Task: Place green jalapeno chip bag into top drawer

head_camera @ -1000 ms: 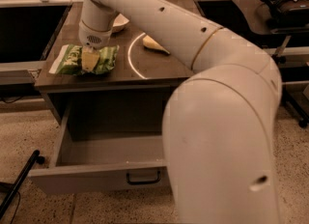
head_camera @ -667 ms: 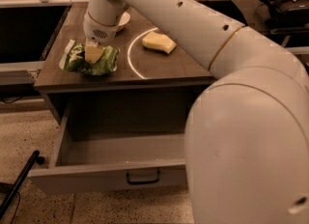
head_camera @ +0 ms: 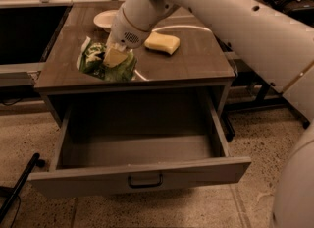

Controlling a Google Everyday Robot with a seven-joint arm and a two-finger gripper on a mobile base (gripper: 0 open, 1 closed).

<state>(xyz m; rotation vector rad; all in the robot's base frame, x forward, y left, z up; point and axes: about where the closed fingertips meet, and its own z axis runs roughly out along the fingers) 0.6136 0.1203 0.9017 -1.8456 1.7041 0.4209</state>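
The green jalapeno chip bag (head_camera: 100, 66) is crumpled and tilted at the front left of the cabinet top, near its front edge. My gripper (head_camera: 114, 56) reaches down from the white arm and is shut on the bag's upper part, its pale fingers (head_camera: 116, 57) pressed into it. The top drawer (head_camera: 142, 177) is pulled fully open below, just under the bag. Its inside is empty, and a dark handle sits at the centre of its front panel.
A yellow sponge (head_camera: 162, 42) lies on the cabinet top (head_camera: 196, 62) to the right of the bag. A white bowl (head_camera: 105, 19) stands at the back. My large white arm fills the right side. A dark pole (head_camera: 19, 185) lies on the floor at left.
The gripper and the bag have moved right and toward the front edge of the cabinet top. The bag looks more bunched and tilted.
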